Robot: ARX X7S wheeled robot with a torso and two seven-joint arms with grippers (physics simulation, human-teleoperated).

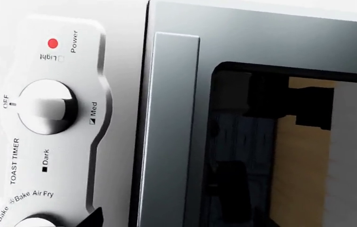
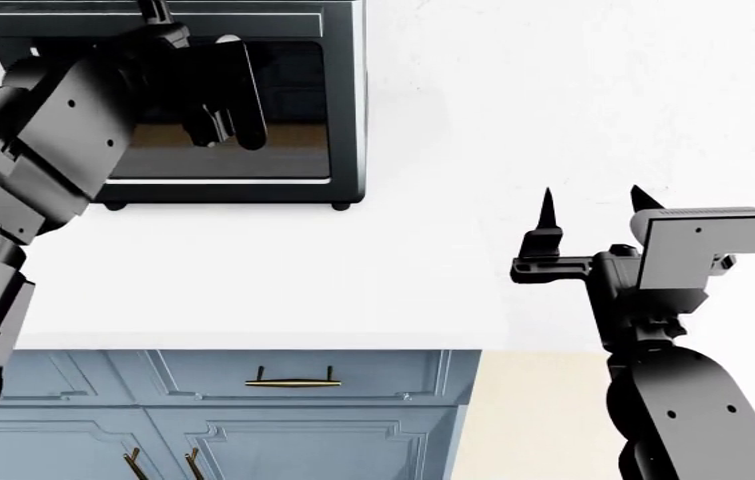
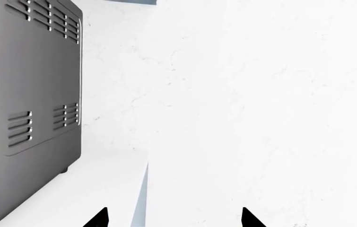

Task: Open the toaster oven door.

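Note:
The toaster oven [image 2: 346,120] stands at the back left of the white counter; its vented side shows in the right wrist view [image 3: 39,94]. The toaster oven door [image 2: 300,110] looks shut. In the left wrist view the door's glass [image 1: 260,156] and its silver bar handle [image 1: 173,118] fill the frame beside the control panel [image 1: 46,109]. My left gripper [image 2: 224,125] is right at the door front, by the handle. One fingertip [image 1: 94,219] shows wide of the handle; the other is lost against the dark glass. My right gripper [image 2: 591,215] hangs open and empty past the counter's right edge, far right of the oven.
The white counter [image 2: 417,270] runs from the oven to my right arm, with a white wall behind. Blue cabinet drawers with brass handles [image 2: 290,378] sit below the counter's front edge. Cream floor [image 2: 537,420] shows at lower right.

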